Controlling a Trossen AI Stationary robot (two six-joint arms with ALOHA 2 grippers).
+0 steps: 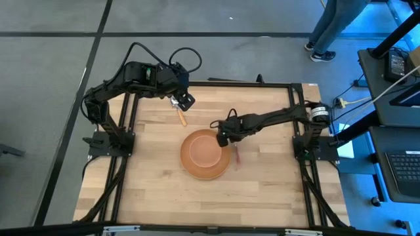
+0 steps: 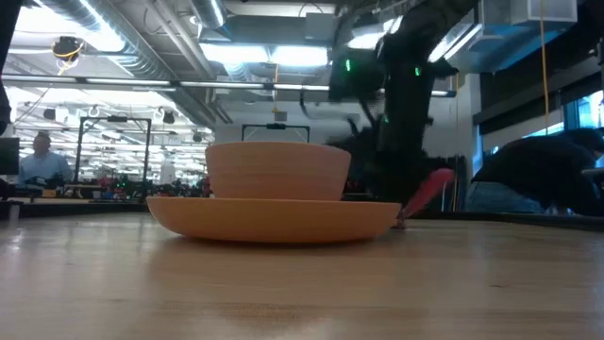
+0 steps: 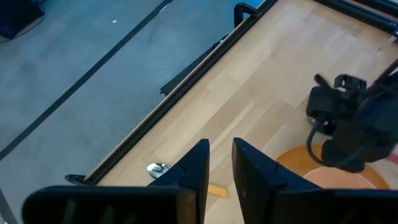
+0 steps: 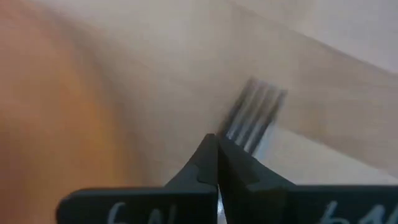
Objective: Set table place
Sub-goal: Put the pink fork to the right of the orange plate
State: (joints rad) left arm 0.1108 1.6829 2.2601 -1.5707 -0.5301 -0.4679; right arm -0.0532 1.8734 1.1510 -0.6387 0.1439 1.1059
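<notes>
While the right claw (image 1: pixel 223 139) hangs at the far right rim of the plate (image 1: pixel 189 164), clenched tight on the metal end of the fork (image 4: pixel 254 113), the step in hand looks like the placing of that fork beside the plate. In the right wrist view the tines jut straight out ahead of the pinched fingertips, over bare wood, and the plate's orange edge lies just to one side of them. Seen level across the bench (image 1: pixel 269 190), the fork's red handle (image 2: pixel 429 191) slopes up from beside the plate, so the fork seems tilted, 1 end low and the other raised. I judge the next move calls for lowering it flat, parallel to the plate's edge and clear of it, then letting go. The bowl (image 1: pixel 205 152), pale orange and smaller, already sits inside the wide orange plate, directly below and beside this claw. The left claw (image 1: pixel 184 99) waits near the far edge of the bench, fingers parted and holding nothing, with the wooden-handled spoon (image 1: pixel 178 114) lying on the wood just beneath it, still to be set.
</notes>
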